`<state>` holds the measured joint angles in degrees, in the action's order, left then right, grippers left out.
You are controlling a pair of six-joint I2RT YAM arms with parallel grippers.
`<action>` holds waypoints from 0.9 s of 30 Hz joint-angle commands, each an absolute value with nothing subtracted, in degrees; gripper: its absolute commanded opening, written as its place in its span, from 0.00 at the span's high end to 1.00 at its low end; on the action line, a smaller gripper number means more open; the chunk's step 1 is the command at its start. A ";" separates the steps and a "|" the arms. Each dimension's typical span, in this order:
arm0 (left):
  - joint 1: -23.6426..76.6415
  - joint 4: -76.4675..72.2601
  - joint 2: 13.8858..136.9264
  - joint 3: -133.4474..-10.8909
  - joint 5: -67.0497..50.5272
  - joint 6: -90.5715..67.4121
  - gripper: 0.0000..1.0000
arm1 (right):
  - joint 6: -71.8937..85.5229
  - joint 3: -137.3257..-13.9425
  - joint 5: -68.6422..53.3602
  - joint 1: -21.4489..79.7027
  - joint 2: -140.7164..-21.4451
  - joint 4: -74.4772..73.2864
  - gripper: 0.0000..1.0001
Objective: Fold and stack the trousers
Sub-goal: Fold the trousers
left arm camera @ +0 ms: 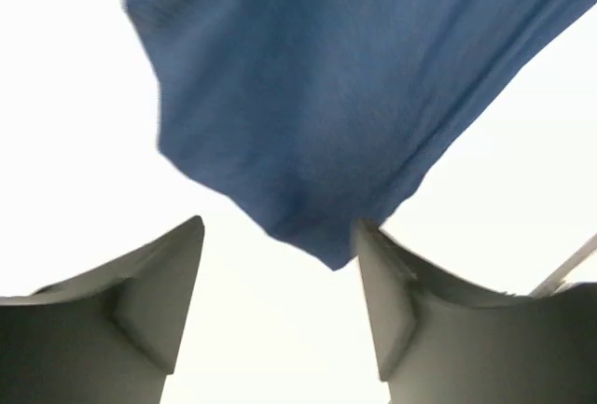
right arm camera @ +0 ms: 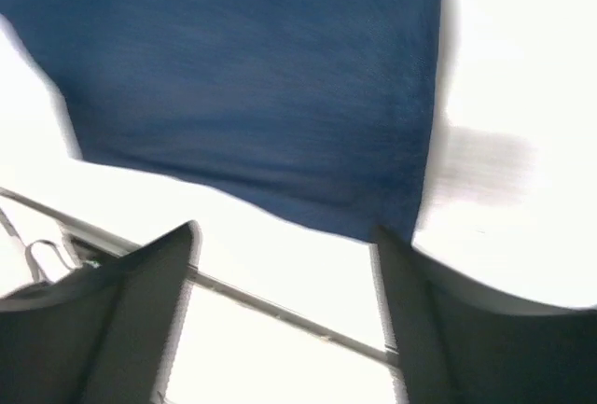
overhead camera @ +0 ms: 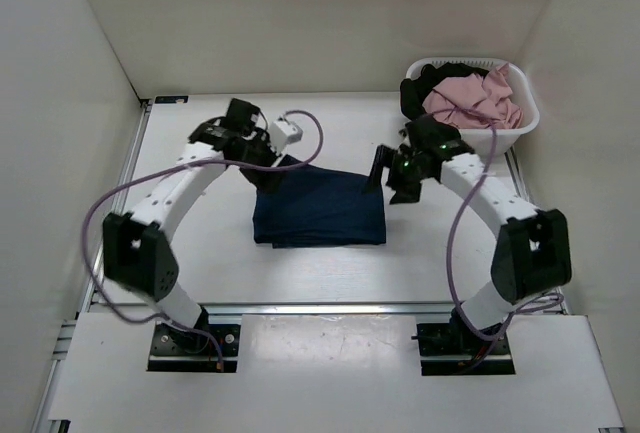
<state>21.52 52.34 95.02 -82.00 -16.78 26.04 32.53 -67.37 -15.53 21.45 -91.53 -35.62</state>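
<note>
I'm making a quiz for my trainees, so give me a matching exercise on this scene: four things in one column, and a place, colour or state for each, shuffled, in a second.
Things:
1 trousers
2 pink garment
3 basket
4 left claw

Descriptions:
A white, far right corner
B navy, folded, in the middle
C open, holding nothing
D heaped in the basket

Pairs: 1-B, 2-D, 3-A, 4-C.

The top camera looked steeply down from high at six o'clock, covering the whole table [overhead camera: 200, 243]. Both wrist cameras hung close over the trousers [overhead camera: 320, 211], left from ten o'clock, right from two. All three shared that cloth.
</note>
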 commanded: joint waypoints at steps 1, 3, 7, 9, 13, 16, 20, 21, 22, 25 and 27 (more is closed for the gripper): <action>18.82 52.49 83.86 -86.39 -17.94 27.86 0.20 | 26.64 -76.62 -16.60 17.50 -85.96 -46.82 0.05; 15.83 50.81 80.25 -87.01 -9.53 25.50 0.03 | 24.26 -80.74 -17.92 13.46 -85.34 -54.00 0.01; 6.70 49.48 76.47 -84.21 7.88 21.98 0.00 | 19.96 -83.41 -13.31 6.52 -83.85 -63.69 0.01; -0.57 50.00 73.50 -79.40 13.24 20.75 0.00 | 19.34 -83.41 -9.68 2.13 -81.40 -65.47 0.01; -12.02 50.54 66.82 -68.34 13.80 20.04 0.00 | 17.14 -82.79 -5.81 -5.96 -78.05 -67.24 0.01; -19.22 50.54 62.60 -61.12 13.27 18.38 0.00 | 16.52 -82.27 -3.53 -9.84 -76.38 -67.24 0.01; -25.39 51.06 59.68 -55.74 8.36 15.04 0.00 | 17.05 -81.66 -0.44 -10.46 -75.06 -66.19 0.01; -26.10 51.67 58.98 -55.72 6.70 14.42 0.00 | 17.05 -81.65 -0.44 -10.46 -74.45 -65.49 0.01; -26.71 51.68 58.97 -55.11 4.24 15.11 0.00 | 17.75 -81.65 -1.57 -10.46 -74.44 -65.48 0.01; -28.03 51.68 58.97 -55.81 5.89 15.12 0.00 | 17.75 -81.65 -2.81 -10.46 -73.92 -64.95 0.01; -28.74 51.68 58.97 -57.39 5.89 15.12 0.00 | 17.75 -81.13 -2.81 -10.46 -73.92 -64.95 0.01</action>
<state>-27.70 52.29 60.10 -55.20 7.64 16.36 18.55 -82.19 -2.74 -10.48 -74.78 -65.19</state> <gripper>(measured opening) 0.998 0.992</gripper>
